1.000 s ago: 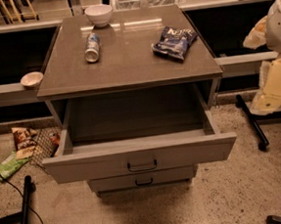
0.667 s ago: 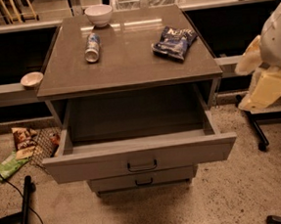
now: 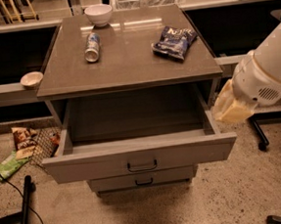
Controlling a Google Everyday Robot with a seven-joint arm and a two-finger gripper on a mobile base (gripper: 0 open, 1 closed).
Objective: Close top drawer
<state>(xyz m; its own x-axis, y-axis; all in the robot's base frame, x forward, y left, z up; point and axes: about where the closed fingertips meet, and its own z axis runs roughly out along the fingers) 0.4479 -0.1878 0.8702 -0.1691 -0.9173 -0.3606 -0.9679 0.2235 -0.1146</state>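
Observation:
The top drawer [image 3: 110, 161] of the grey cabinet stands pulled far out and looks empty inside; its front panel carries a small dark handle [image 3: 142, 166]. A lower drawer [image 3: 161, 177] with the same handle is shut beneath it. My white arm [image 3: 269, 70] reaches in from the right. Its cream-coloured gripper end [image 3: 231, 108] hangs just right of the drawer's right side wall, near the front corner. I cannot tell whether it touches the drawer.
On the cabinet top [image 3: 132, 68] are a white bowl [image 3: 98, 13], a can on its side [image 3: 92, 46] and a blue snack bag [image 3: 174, 41]. A small bowl [image 3: 31, 79] sits on the left ledge. Litter and a wire basket [image 3: 42, 144] lie at floor left, beside a black pole [image 3: 24, 212].
My arm has swung left and down from the right edge, bringing the gripper end close to the drawer's right side. The drawer has not moved.

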